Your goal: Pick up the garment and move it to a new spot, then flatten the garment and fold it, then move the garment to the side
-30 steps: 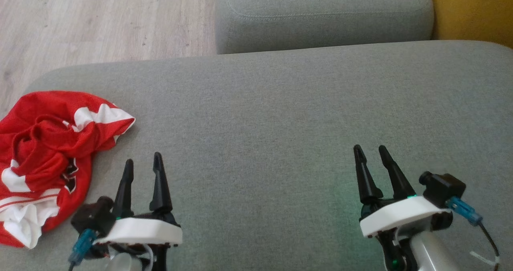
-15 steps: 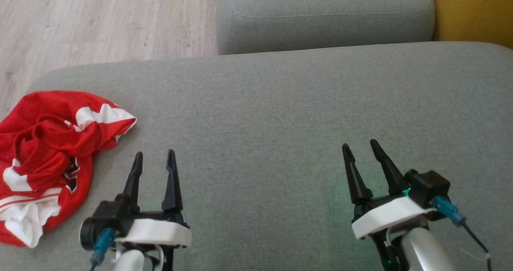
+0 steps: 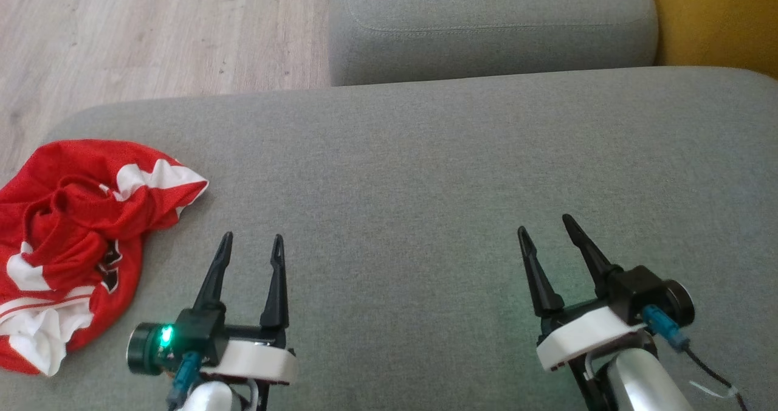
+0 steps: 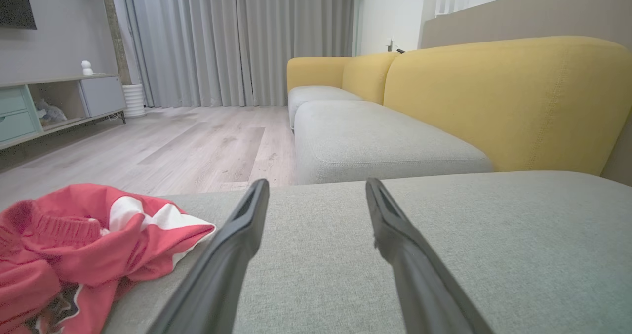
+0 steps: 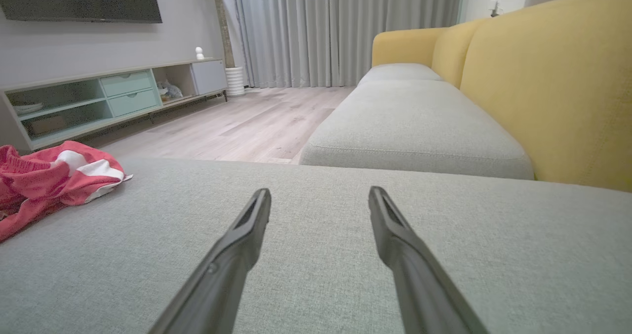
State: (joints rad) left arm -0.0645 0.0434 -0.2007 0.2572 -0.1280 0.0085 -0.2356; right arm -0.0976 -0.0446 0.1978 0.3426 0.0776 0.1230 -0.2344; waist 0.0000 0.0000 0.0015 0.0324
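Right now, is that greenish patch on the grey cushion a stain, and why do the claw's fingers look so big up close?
Head view: probably light, not a stain; a faint green glow tints the grey fabric sofa cushion beside the right claw. Left wrist view: the wide lens enlarges the left claw, blurring its near ends.

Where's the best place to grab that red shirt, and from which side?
On the shirt, probably the raised fold near its middle, approached from above and the right with the left end effector. That ridge stands up for pinching; the pointed flap lies flat on the sofa.
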